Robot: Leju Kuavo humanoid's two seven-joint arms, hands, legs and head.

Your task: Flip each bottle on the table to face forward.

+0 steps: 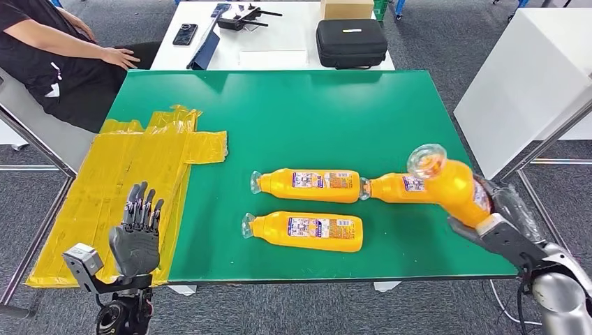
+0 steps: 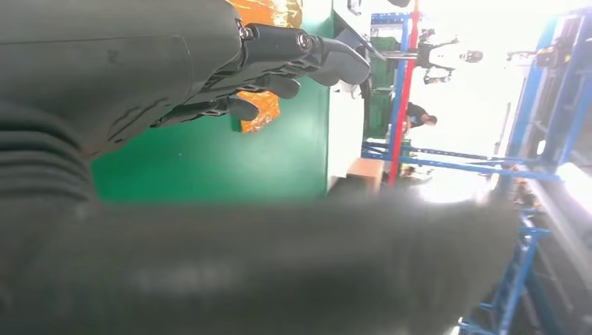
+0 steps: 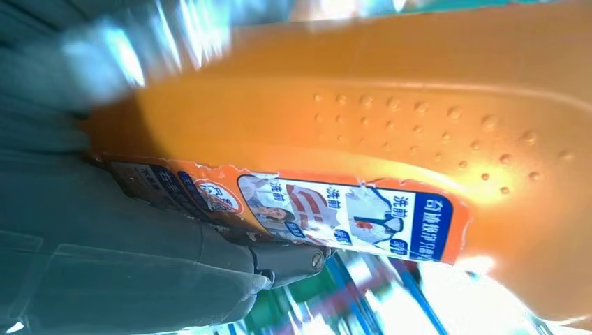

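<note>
While the flipping job is under way, the scene reads:
Right hand: the right hand grips a glossy orange plastic bottle, raised off the green bench at its right edge, clear cap tilted up, apparently mid-turn.
Label: in the right wrist view its printed label lies against the fingers.
Bench bottles: two labelled orange bottles and a third lie flat.
Left hand: the left hand holds nothing, fingers spread, over yellow sheeting.
</note>
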